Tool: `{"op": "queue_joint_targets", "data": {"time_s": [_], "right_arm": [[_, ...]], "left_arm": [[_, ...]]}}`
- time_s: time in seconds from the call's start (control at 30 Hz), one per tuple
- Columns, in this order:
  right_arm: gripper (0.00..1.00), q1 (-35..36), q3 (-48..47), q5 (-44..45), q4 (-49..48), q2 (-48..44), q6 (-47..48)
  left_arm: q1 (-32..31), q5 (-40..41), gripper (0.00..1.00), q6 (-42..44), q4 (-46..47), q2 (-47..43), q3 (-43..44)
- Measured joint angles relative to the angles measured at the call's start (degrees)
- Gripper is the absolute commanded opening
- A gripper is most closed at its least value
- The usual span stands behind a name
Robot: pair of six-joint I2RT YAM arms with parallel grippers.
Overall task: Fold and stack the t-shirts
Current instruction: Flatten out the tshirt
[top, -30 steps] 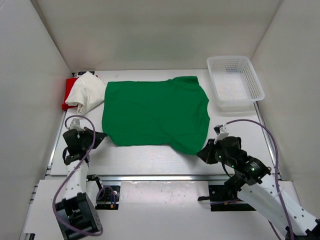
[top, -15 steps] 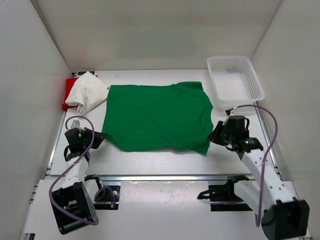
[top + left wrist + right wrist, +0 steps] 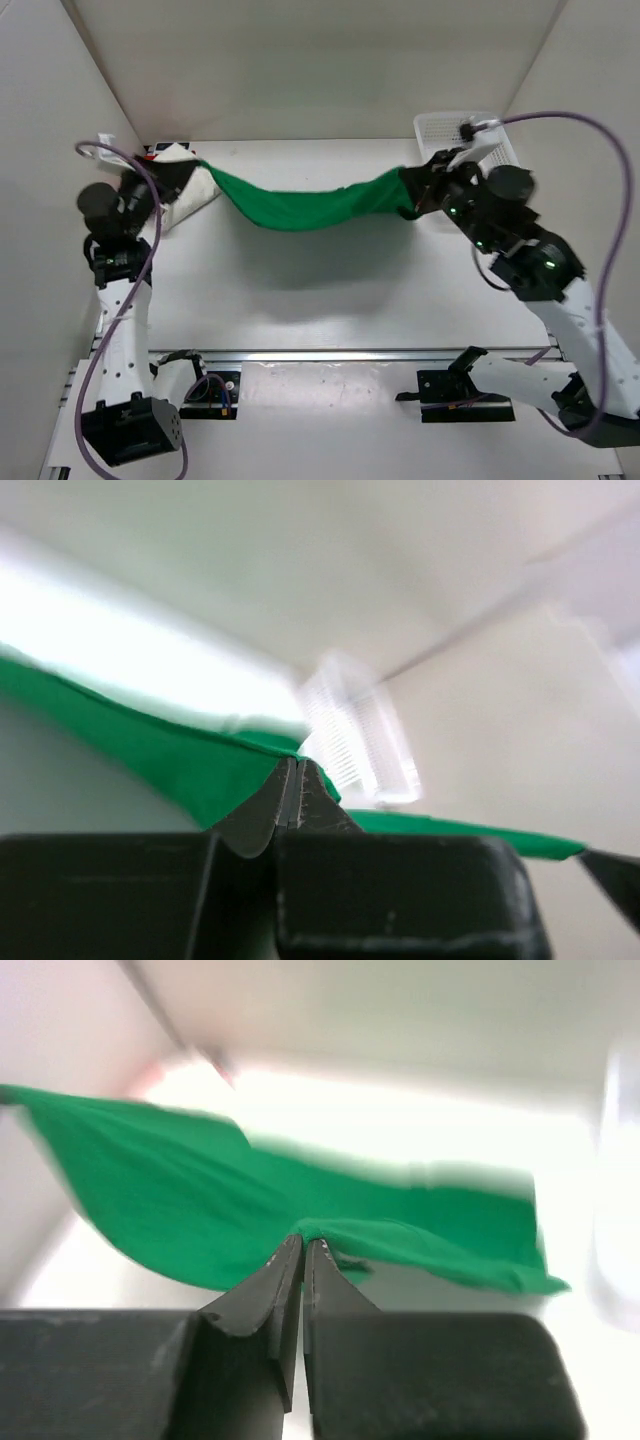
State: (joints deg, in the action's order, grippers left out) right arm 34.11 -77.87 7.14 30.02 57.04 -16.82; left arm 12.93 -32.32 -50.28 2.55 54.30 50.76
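The green t-shirt (image 3: 305, 205) hangs in the air between both arms, sagging in the middle above the table. My left gripper (image 3: 195, 168) is shut on its left end at the back left. My right gripper (image 3: 408, 192) is shut on its right end near the basket. In the left wrist view the left gripper (image 3: 291, 765) pinches the green t-shirt (image 3: 160, 755). In the right wrist view the right gripper (image 3: 303, 1242) pinches the green t-shirt (image 3: 200, 1200). The white t-shirt (image 3: 185, 200) lies bunched at the back left, partly behind the left arm. The red t-shirt is mostly hidden.
A white mesh basket (image 3: 500, 130) stands at the back right, partly behind the right arm. White walls close in the table on three sides. A metal rail (image 3: 320, 353) runs along the near edge.
Both arms have risen and swung toward the back, lifting the green t-shirt off the table. It lay flat a second ago and now hangs stretched between the grippers.
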Motion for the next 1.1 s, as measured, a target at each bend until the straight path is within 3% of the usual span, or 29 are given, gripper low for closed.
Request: {"op": "queue_joint_targets", "data": {"time_s": [0.13, 0.4, 0.53, 0.67, 0.77, 0.97, 1.1], "right_arm": [[0.01, 10.9, -19.5, 10.3, 1.8, 1.9, 5.4], [0.0, 10.6, -57.3, 16.7, 5.7, 15.5, 16.6], [0.0, 5.9, -56.8, 14.0, 3.5, 18.8, 20.9], [0.0, -15.0, -55.1, -3.4, 3.1, 26.1, 17.2], [0.0, -23.8, -54.2, -13.1, 3.1, 34.1, 15.6], [0.0, -28.9, -57.2, -23.1, 4.7, 57.2, 13.4], [0.0, -29.4, -58.0, -24.7, 6.2, 65.0, 11.3]], "left_arm": [[1.9, -3.4, 0.0, -1.7, 0.1, 0.0, 15.8], [6.9, -8.9, 0.0, -9.7, 5.0, 2.9, 29.5], [7.0, -8.0, 0.0, -9.2, 2.8, 5.9, 29.5], [4.0, -4.0, 0.0, -6.1, -0.2, 7.1, 25.0], [0.3, 0.3, 0.0, -2.4, -2.2, 8.3, 21.6], [-6.6, 6.4, 0.0, 2.6, -1.9, 18.6, 19.8], [-7.3, 7.9, 0.0, 3.2, -1.5, 30.2, 22.5]]}}
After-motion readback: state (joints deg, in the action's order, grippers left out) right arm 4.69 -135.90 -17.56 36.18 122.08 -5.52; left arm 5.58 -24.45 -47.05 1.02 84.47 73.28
